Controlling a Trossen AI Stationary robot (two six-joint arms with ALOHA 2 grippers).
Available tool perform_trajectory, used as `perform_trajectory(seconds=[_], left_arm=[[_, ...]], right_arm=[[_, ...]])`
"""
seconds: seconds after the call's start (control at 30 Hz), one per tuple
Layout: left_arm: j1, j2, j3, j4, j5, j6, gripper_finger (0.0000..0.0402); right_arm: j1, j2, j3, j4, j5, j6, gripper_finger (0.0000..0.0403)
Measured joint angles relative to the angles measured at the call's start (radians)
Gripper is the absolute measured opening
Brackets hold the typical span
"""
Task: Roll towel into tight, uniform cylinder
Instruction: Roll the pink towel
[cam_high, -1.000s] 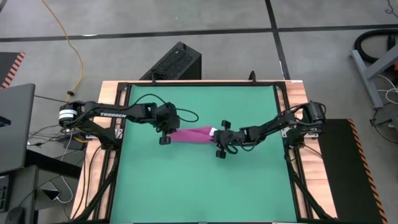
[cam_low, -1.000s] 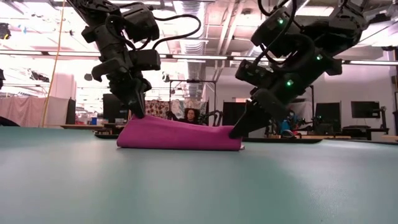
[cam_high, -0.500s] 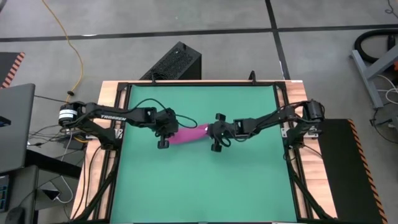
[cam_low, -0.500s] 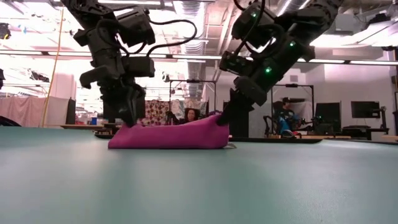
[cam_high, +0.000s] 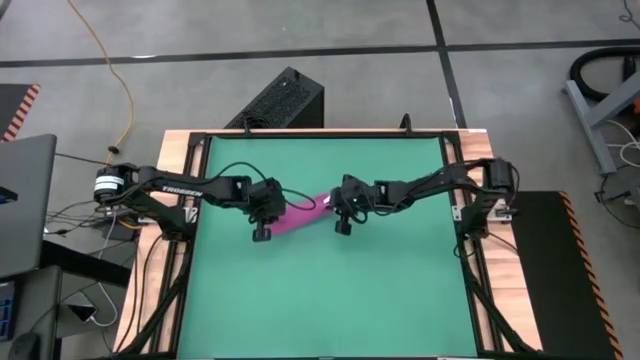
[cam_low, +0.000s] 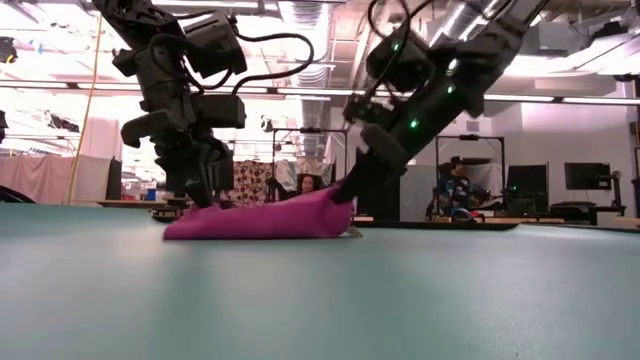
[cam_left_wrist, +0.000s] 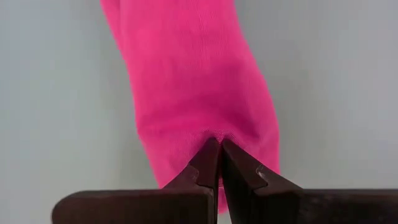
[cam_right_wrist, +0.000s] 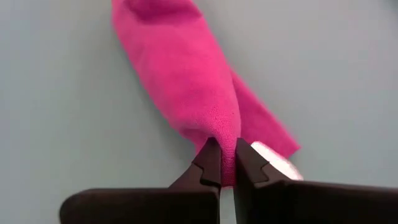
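Both arms are reaching toward mid-table. Left gripper is pointing down, fingers pinching closed on the towel. Right gripper is likewise clamping the opposite end, wrist angled.

This is a robotics lab or industrial workshop. The green mat lies in a black-framed wooden table on a bare grey concrete floor marked with dark lines. A yellow cable trails across the floor at 11 o'clock, a laptop sits at 9 o'clock. Beyond the table, the low view shows exposed ceiling ducts, strip lights, monitors and seated people.
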Motion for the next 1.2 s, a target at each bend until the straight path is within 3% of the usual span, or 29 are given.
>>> perform_trajectory(seconds=[0.67,0.97,1.2], left_arm=[[-0.080,-0.007,0.001,-0.010,-0.022,-0.053,0.0000],[-0.190,-0.079,0.003,-0.118,-0.183,-0.184,0.0000],[-0.326,-0.188,0.004,-0.152,-0.297,-0.398,0.0000]], right_arm=[[-0.020,0.341,0.360,-0.102,-0.026,-0.127,0.0038],[-0.011,0.364,0.386,-0.132,-0.022,-0.118,0.0037],[-0.011,0.366,0.385,-0.145,-0.025,-0.118,0.0037]])
